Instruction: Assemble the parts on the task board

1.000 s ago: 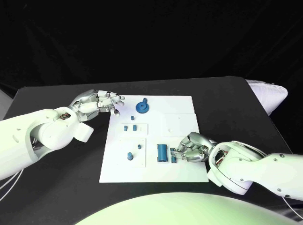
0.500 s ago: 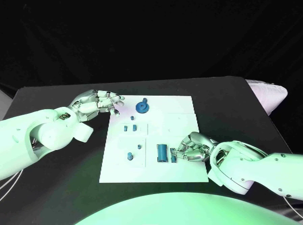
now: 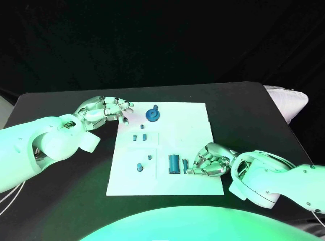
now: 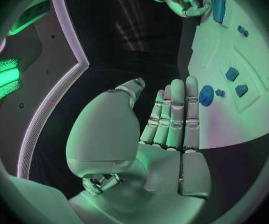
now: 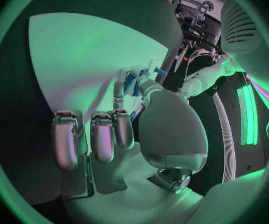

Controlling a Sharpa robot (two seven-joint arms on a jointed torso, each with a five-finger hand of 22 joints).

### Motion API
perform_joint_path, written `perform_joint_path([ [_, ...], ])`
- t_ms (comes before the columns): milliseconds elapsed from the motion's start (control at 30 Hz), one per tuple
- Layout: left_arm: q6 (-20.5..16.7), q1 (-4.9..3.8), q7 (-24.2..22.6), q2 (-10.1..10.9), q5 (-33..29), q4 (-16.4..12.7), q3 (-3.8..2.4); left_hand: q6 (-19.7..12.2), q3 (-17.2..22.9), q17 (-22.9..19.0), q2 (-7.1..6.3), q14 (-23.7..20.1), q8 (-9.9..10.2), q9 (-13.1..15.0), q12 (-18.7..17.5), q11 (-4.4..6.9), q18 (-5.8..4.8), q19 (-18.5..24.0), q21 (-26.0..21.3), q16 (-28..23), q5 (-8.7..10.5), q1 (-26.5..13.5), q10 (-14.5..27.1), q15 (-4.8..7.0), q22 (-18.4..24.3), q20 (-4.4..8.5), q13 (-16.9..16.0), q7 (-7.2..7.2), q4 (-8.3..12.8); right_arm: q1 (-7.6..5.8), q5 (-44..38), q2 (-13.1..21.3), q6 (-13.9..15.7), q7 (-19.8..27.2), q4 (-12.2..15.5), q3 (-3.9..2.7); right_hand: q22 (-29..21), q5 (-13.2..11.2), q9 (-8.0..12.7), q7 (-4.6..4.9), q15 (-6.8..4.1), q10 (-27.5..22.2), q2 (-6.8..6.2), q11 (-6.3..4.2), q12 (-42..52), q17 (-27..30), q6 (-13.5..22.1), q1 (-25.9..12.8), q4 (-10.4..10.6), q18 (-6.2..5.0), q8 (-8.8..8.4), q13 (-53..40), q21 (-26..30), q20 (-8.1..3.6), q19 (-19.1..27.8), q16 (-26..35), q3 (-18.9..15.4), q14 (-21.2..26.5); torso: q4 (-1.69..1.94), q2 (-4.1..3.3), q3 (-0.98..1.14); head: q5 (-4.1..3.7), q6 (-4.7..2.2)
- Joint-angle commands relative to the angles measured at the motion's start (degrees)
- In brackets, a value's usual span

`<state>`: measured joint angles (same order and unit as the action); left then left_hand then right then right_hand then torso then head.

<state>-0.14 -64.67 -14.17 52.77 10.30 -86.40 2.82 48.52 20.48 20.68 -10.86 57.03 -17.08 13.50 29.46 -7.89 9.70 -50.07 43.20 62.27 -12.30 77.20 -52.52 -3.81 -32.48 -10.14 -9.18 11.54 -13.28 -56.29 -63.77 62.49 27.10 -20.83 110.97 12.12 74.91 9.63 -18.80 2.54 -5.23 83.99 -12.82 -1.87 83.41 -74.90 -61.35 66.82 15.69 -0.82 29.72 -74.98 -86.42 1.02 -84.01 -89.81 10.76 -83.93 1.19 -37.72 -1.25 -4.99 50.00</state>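
We see the task board [image 3: 191,150] between the two hands, its blue parts spread across it. Our left hand [image 3: 103,109] hangs at the board's far left corner, fingers curled in and holding nothing. Our right hand [image 3: 209,161] hovers over the board's near right area, fingertips closed above a small blue part [image 3: 185,166], just beside the larger blue block [image 3: 174,163]. We have no pinch on the part: it could tip or slip, or nudge the neighbouring block.

Black table [image 3: 68,186] under white task board [image 3: 195,113] (mid-table)
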Motion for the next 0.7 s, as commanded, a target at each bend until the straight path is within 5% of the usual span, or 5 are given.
perform_joint_path([
  [33, 0.8, 0.02, -0.3, -0.1, 0.0, -0.1, -0.02, -0.4, 0.0, 0.1, 0.54, 0.0, -0.2, -0.1, 0.4, 0.01, 0.76, -0.5, -0.3, -0.3, -0.07, -0.2, 0.4, -0.33, 0.1, 0.06, 0.0, 0.09, -0.2, 0.02, -1.4, 0.1, -3.7, 1.5, 0.0, 0.01, 14.1, -0.6, 0.1, 0.06, 0.28, 4.0, 0.42, 0.34, -0.3, -14.9, 0.2, 1.5, 0.4, 0.05, 0.05, -12.3, 0.3, 0.29, -4.9, -0.1, -2.1, -6.0, 0.02, -0.02, -0.01, -0.07, 0.0],
  [533, 0.8, 0.02, -0.3, 0.0, 0.0, -0.1, -0.01, -0.4, 0.0, 0.1, 0.54, 0.0, -0.2, -0.1, 0.4, 0.01, 0.76, -0.5, -0.3, -0.3, -0.07, -0.2, 0.4, -0.33, 0.1, 0.06, 0.0, 0.09, -0.2, 0.04, -3.0, -0.9, -2.9, -0.5, -0.7, 0.01, 14.1, -1.1, 0.4, 0.04, 0.3, 4.0, 2.05, 0.34, -0.2, -14.9, 0.0, 3.0, 0.9, 0.07, 0.01, -12.4, 0.2, 0.3, -4.9, -0.1, -4.0, -6.0, 0.06, -0.07, 0.01, -0.06, 0.0],
  [700, 0.8, 0.02, -0.3, 0.0, 0.0, -0.1, -0.01, -0.4, 0.0, 0.1, 0.54, 0.0, -0.2, -0.1, 0.4, 0.01, 0.76, -0.5, -0.3, -0.3, -0.07, -0.2, 0.4, -0.33, 0.1, 0.06, 0.0, 0.09, -0.2, 0.04, -4.4, -1.1, -3.0, -0.9, -1.1, 0.01, 14.1, 2.3, 0.5, -0.01, 0.28, 4.1, 3.15, 0.3, -0.1, -15.0, -0.2, 0.5, 1.1, 0.1, -0.02, -12.4, 0.0, 0.28, -5.0, -0.1, -5.7, -6.0, 0.07, -0.04, -0.01, -0.13, 0.0],
])
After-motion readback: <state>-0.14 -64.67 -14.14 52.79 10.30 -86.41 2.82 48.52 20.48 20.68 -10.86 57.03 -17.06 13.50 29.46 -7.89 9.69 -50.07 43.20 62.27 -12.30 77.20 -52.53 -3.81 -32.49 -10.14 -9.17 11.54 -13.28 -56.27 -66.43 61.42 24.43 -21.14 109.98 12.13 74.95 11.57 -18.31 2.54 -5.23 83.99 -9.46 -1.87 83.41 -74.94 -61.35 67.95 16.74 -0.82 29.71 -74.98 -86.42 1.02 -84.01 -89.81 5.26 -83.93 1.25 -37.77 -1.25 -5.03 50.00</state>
